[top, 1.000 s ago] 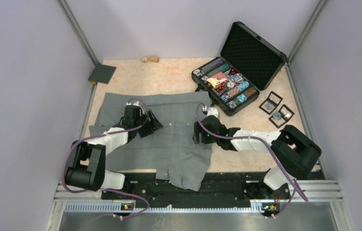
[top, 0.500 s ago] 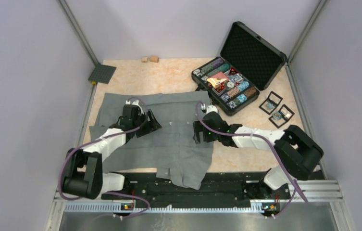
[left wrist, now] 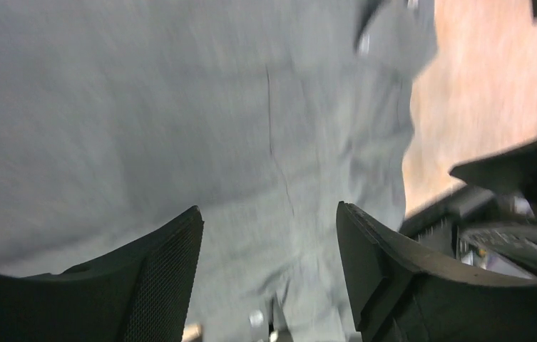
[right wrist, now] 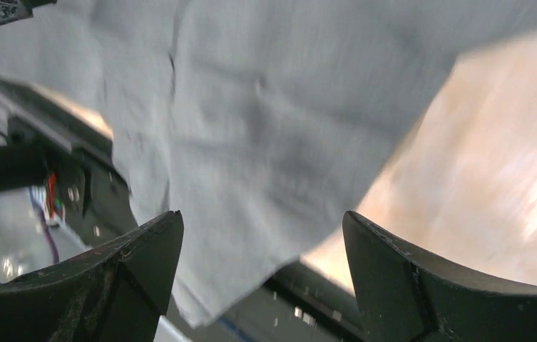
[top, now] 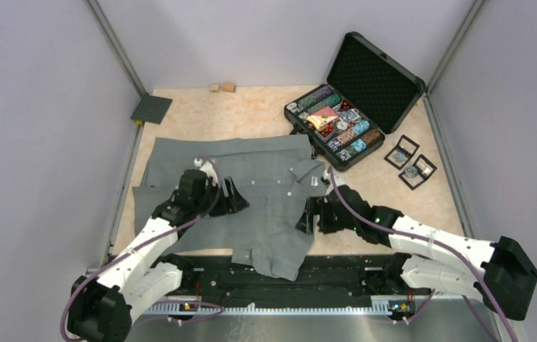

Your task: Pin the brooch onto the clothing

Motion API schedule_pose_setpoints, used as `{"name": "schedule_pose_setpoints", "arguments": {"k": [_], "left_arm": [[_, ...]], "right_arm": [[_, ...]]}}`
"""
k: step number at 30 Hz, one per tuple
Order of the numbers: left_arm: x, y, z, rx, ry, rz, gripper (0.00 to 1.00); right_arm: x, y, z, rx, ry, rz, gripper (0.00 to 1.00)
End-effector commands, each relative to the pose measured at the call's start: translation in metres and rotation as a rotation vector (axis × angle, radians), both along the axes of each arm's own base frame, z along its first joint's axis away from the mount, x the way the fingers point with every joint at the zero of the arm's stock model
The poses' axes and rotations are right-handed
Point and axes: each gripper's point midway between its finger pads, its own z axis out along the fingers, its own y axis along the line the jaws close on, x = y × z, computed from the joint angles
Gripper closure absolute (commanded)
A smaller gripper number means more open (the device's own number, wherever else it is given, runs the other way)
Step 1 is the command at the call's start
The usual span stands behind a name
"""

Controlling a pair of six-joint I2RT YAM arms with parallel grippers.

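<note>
On worktop [top: 251, 114]: grey shirt [top: 269, 214] spread flat, sleeve hanging over near edge. Left pincer [left wrist: 269, 221] and right pincer [right wrist: 262, 228] both spread, empty, low over cloth. Brooch not made out. Risk: pincer snags fabric, drags shirt off edge; wrinkles spoil pinning spot.

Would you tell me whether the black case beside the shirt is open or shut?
Open. The black case has its foam-lined lid raised, with the inside in plain view.
</note>
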Motion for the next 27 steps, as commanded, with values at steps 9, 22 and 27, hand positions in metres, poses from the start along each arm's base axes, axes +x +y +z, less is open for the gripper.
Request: {"name": "schedule_pose_setpoints", "arguments": {"k": [9,22,27], "left_arm": [[-0.137,-0.047,-0.036,-0.193,0.299,-0.216,0.31],[-0.179,-0.068,-0.062,-0.232,0.437,-0.275,0.35],[-0.189,-0.083,-0.068,-0.223,0.480,-0.285,0.57]], "right_arm": [[-0.113,0.028,-0.016,0.203,0.339,0.118,0.30],[-0.130,0.054,-0.030,0.220,0.374,0.156,0.45],[-0.128,0.052,-0.032,0.210,0.370,0.141,0.67]]}}
